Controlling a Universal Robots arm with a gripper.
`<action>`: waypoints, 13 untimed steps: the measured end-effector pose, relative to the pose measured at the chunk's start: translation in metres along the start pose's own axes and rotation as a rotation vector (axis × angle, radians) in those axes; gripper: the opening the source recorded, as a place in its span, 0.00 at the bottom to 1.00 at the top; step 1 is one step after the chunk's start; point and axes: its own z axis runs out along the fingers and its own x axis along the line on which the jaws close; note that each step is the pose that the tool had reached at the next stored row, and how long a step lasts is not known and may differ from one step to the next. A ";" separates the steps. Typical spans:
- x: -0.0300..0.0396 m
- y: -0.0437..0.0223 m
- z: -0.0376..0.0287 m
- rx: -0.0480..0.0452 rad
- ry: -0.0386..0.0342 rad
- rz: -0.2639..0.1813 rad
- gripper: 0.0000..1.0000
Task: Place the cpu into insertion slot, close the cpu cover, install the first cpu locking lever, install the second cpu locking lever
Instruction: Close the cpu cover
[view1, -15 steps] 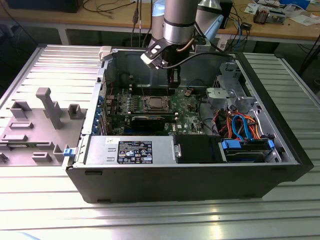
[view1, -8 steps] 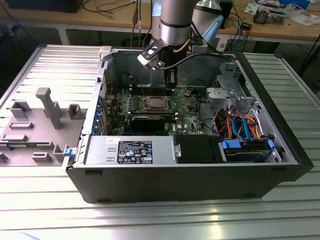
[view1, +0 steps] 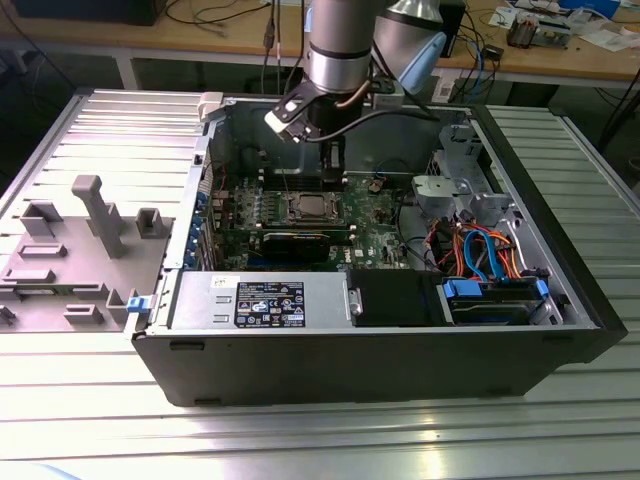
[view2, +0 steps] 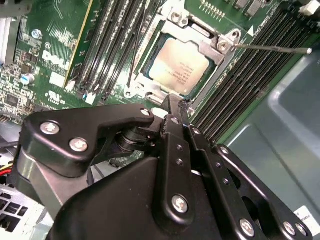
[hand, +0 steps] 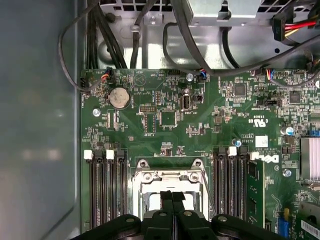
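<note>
A Universal Robots arm reaches down into an open computer case (view1: 350, 350) lying on a ribbed metal table (view1: 300, 440), its gripper (view1: 335, 172) hanging just above the green motherboard (hand: 165, 130), a little beyond the far side of the socket. In both wrist views the gripper (view2: 175, 102) (hand: 172, 196) has its two black fingers pressed together with nothing between them, their tips poised at the edge of the insertion slot (view2: 137, 89). The cpu (view2: 179, 64), its silver-grey top facing up, lies seated in that slot, at the middle of the board between two banks of black memory slots (view2: 115, 40). The cpu cover (view2: 209, 49), a silver frame, lies down flat around the chip, which shows through its square window. A thin metal lever (view2: 272, 48) runs out from one corner of the socket across the memory slots on one side, and a second lever (view2: 136, 50) runs along the opposite side; the first is unlatched, but whether the second is latched cannot be told. A round coin battery (hand: 120, 98) sits on the board away from the socket. Toward the exterior view's right, orange and blue cables (view1: 480, 250) fill the drive bay, and on the exterior view's left a grey moulded panel (view1: 70, 250) lies on the table beside the case.
</note>
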 end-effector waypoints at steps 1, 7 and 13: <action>0.0000 -0.0010 0.0003 0.0000 0.0000 0.000 0.11; 0.0000 -0.0121 0.0034 0.0000 -0.0001 0.000 0.11; 0.0001 -0.0170 0.0076 0.0066 0.0003 -0.012 0.11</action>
